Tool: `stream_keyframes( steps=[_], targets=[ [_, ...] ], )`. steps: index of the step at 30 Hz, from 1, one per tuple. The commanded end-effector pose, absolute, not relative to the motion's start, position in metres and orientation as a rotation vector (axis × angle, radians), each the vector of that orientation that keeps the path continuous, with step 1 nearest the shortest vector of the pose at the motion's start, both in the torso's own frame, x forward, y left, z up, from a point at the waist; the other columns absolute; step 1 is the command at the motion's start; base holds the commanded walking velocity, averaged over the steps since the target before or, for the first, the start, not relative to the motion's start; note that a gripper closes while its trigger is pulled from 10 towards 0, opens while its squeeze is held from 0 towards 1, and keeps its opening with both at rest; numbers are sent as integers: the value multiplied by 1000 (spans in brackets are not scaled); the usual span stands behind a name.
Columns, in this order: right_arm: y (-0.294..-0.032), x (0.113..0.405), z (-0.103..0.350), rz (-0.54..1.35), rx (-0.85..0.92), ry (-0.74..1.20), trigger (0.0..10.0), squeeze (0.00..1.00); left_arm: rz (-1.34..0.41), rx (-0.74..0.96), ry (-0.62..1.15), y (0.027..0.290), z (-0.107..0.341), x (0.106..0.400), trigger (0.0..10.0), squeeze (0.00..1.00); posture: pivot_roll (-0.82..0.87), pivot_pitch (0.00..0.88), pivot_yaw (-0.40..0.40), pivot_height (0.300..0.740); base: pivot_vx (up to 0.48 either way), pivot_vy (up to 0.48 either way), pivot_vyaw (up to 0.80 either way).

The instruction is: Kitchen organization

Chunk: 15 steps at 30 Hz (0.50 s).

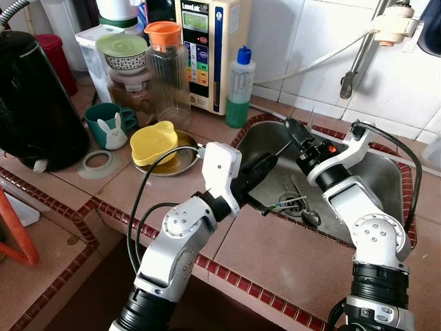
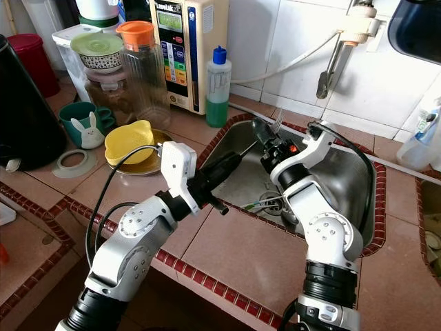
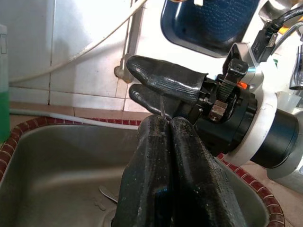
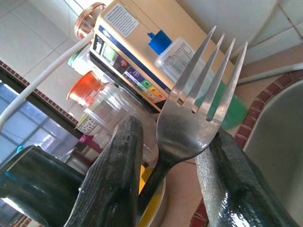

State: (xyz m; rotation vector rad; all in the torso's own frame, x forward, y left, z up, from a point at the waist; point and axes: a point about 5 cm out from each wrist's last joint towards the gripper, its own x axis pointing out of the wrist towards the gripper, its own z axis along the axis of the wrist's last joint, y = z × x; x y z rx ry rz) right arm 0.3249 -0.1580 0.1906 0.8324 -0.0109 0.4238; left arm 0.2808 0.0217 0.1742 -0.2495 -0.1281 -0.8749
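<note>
A steel fork (image 4: 199, 109) is held over the steel sink (image 1: 380, 172), tines pointing up toward the tiled wall. My right gripper (image 1: 292, 127) is open around the fork at its neck, one finger (image 4: 236, 179) on either side. The fork's thin handle (image 1: 282, 146) runs down to my left gripper (image 1: 270, 162), whose two fingers (image 3: 189, 179) are pressed shut on its end. The two grippers meet tip to tip above the sink's left half. More cutlery (image 1: 298, 204) lies around the drain below them.
On the counter to the left stand a yellow bowl (image 1: 155, 140) on a plate, a teal rabbit mug (image 1: 107, 127), a black kettle (image 1: 34, 103) and an orange-lidded jar (image 1: 165, 69). A green soap bottle (image 1: 240, 86) stands by the sink's corner. A tap (image 1: 353, 76) hangs behind.
</note>
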Motion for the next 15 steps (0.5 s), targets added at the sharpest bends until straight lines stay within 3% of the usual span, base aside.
stream_keyframes(
  steps=[1,9,10,11,13,14,15],
  targets=[
    [-161,323,187,406,792,22,0,0,-840,-232,-177,25,185,287,10000,0,92,2,2,740,0,0,0],
    [-161,322,185,400,793,35,0,0,-832,-231,-173,24,184,289,10000,0,88,0,5,740,0,0,0],
    [-161,322,185,399,792,36,0,0,-832,-232,-171,24,184,289,10000,94,88,0,5,740,0,0,0],
    [-162,322,184,393,789,36,0,0,-831,-233,-171,24,183,289,10000,388,86,0,5,740,0,0,0],
    [-162,322,184,391,789,36,0,0,-830,-234,-171,24,183,289,10000,388,86,0,5,740,0,0,0],
    [-164,323,184,365,777,33,0,0,-830,-236,-171,24,183,290,10000,714,85,0,5,740,0,0,0],
    [-166,323,184,350,768,26,0,0,-830,-238,-171,24,183,290,10000,929,83,0,5,740,0,0,0]
  ],
)
